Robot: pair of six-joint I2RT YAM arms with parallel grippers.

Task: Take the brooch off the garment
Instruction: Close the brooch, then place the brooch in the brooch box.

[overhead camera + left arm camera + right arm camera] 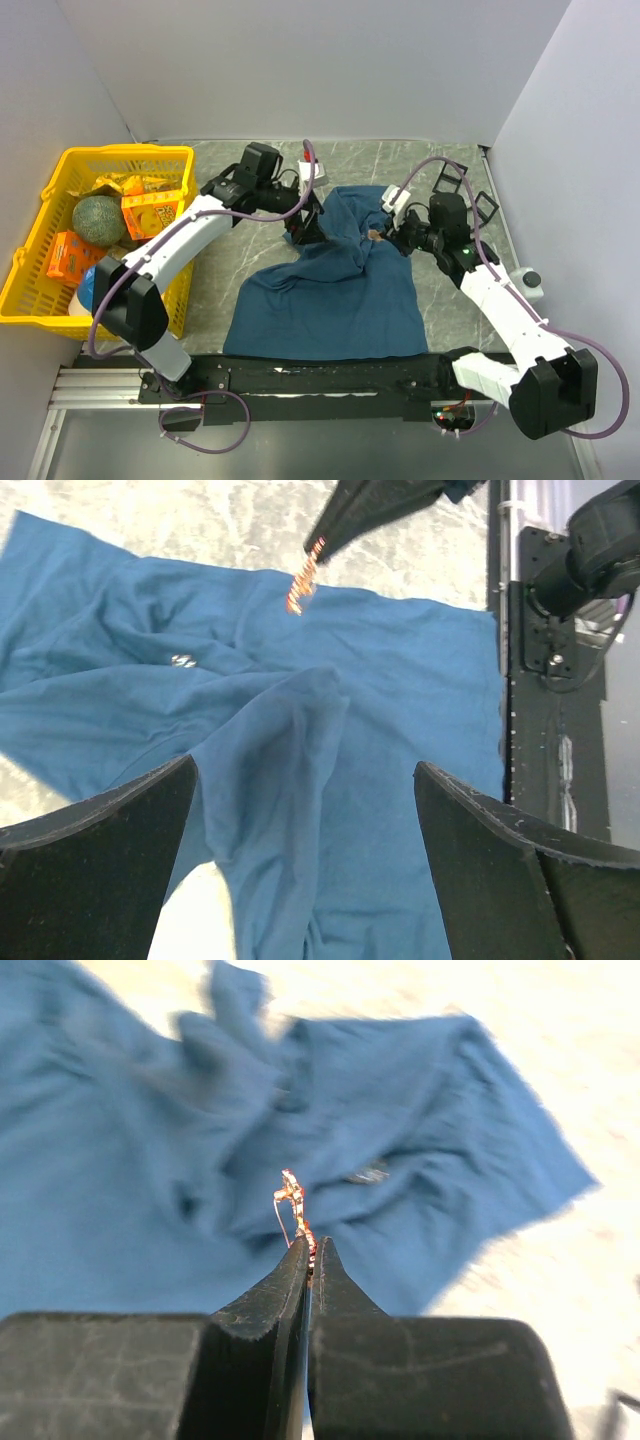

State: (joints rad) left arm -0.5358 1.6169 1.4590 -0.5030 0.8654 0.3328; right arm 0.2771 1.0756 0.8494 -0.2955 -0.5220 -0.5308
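Table: grey marble, with the cloth lying on it.
Garment: a teal-blue T-shirt, lay crumpled mid-table between both arms.
Basket: yellow, stood at the table's left.
Left gripper: jaws spread wide and empty above a raised fold.
Right gripper: pinched tight on the brooch.
Brooch: small and coppery, stuck out from those fingertips over the shirt.

A grey marbled table bears the crumpled teal garment and a yellow basket
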